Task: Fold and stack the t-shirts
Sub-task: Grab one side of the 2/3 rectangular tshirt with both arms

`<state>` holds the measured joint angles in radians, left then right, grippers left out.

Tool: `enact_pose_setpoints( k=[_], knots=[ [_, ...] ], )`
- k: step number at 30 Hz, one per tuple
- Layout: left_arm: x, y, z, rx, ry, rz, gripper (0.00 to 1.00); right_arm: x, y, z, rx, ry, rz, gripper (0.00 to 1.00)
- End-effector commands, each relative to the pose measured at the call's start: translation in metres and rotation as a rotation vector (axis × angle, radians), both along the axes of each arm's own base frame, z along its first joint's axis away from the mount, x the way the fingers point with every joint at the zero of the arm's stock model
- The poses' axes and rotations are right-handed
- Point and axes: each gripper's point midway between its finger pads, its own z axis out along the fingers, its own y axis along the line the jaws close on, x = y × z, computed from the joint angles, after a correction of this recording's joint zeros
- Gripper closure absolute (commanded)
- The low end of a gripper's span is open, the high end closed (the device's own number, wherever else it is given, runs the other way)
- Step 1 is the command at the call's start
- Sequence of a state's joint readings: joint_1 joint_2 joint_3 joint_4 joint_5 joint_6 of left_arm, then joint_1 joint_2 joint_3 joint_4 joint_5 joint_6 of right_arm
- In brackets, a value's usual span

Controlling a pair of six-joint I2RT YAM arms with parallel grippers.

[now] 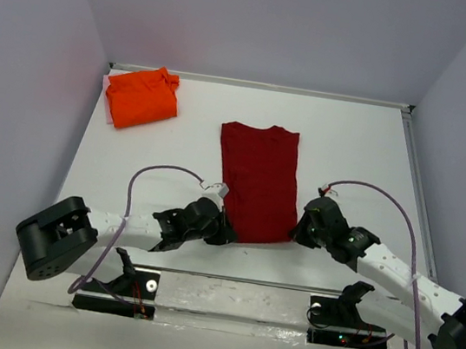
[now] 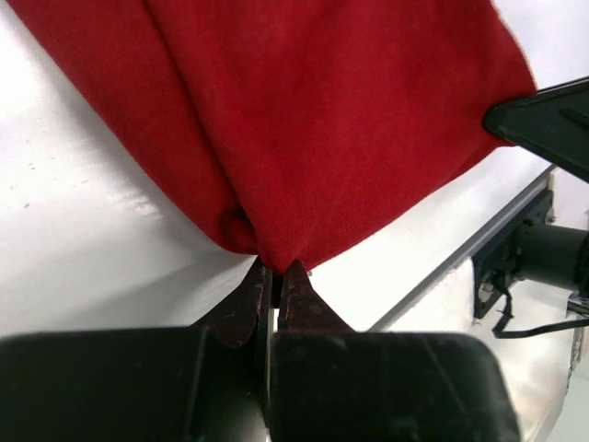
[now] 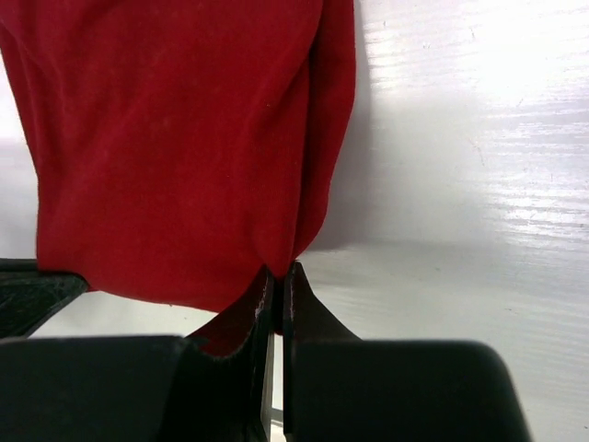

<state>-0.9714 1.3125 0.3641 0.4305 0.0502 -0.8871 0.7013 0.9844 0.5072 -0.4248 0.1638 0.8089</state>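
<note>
Hem corners of the crimson t-shirt (image 1: 258, 183) sit clamped in your left gripper (image 2: 276, 269) and right gripper (image 3: 279, 272), likely so you can fold it toward the collar.

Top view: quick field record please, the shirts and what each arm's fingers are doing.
red shirt: narrow folded strip, flat mid-table, collar away from the arms
orange shirt: roughly folded bundle, far left corner, apart from the red one
left fingers: shut on red shirt's near left corner
right fingers: shut on red shirt's near right corner
stack: already begun, orange shirt on a pink one
</note>
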Motion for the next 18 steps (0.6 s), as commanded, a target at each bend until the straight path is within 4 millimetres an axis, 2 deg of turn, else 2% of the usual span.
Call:
enact_pose_setpoints(
  k=[1, 2, 3, 6, 10, 18],
  knots=[
    [0.007, 0.016, 0.013, 0.037, -0.051, 0.076, 1.00, -0.001, -0.003, 0.013, 0.006, -0.017, -0.005, 1.00],
    [0.011, 0.018, 0.024, 0.025, -0.079, 0.089, 1.00, 0.003, -0.006, 0.017, -0.016, -0.037, -0.012, 1.00],
    [0.014, 0.024, 0.026, 0.053, -0.099, 0.107, 1.00, 0.008, -0.005, 0.025, -0.018, -0.060, -0.014, 1.00],
    [0.025, 0.029, 0.050, 0.063, -0.159, 0.143, 1.00, 0.021, -0.013, 0.037, -0.074, -0.115, -0.031, 1.00],
    [0.045, 0.031, 0.082, 0.092, -0.257, 0.189, 1.00, 0.042, -0.006, 0.061, -0.098, -0.173, -0.030, 1.00],
    [0.072, 0.026, 0.119, 0.138, -0.357, 0.223, 1.00, 0.080, 0.006, 0.093, -0.151, -0.263, -0.047, 1.00]
  ],
)
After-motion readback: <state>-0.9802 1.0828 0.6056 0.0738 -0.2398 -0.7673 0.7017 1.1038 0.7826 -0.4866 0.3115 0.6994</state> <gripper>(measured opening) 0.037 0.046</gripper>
